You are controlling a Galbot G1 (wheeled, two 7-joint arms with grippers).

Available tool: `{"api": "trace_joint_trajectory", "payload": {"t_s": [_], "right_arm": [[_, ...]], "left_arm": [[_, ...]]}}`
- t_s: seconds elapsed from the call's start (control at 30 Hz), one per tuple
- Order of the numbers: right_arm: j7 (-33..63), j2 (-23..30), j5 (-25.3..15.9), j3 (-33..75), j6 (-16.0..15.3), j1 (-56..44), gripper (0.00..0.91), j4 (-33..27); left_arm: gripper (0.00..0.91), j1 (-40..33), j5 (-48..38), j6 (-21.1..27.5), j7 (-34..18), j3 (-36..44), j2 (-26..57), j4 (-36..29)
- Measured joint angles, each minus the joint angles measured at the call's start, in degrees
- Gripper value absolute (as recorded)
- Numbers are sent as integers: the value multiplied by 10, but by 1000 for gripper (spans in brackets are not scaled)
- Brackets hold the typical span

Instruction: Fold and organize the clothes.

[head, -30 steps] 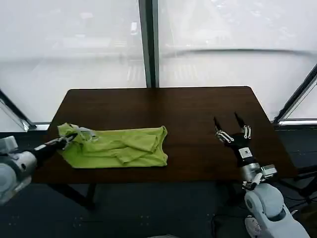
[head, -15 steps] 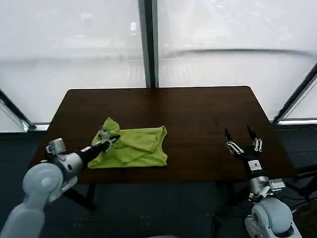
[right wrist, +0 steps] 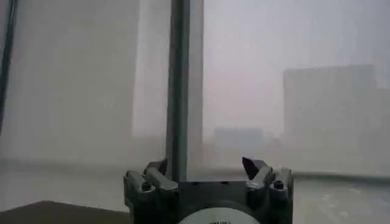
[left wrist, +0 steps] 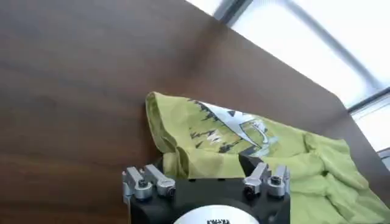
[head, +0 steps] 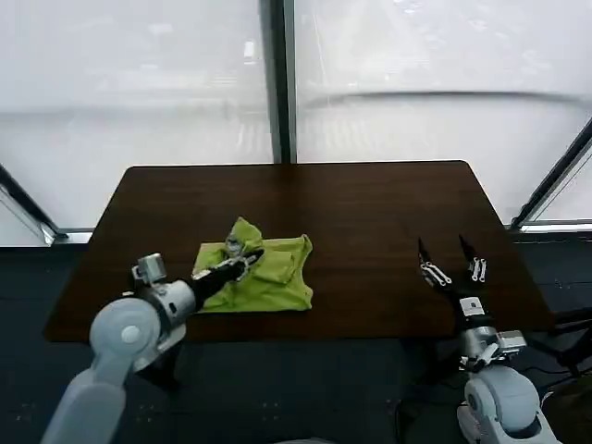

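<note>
Clearly soft and light, the lime-green T-shirt (head: 264, 273) lies bunched on the table (head: 370, 213), one edge raised beside the open left gripper (head: 242, 265), best held by its hem; the right gripper (head: 451, 267) hangs open, well apart.

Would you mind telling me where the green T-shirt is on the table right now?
In the head view, the green T-shirt lies bunched on the table's left-front part, its left edge raised beside the open left claw; the right claw hovers open far right.
</note>
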Motion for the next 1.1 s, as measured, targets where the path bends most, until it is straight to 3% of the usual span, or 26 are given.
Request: {"api": "trace_joint_trajectory", "payload": {"t_s": [1.1], "right_arm": [[4,17,-11,-7,-5,1,878,4]], "left_arm": [[878,-40,26,3,-35,41,-59,-27]]}}
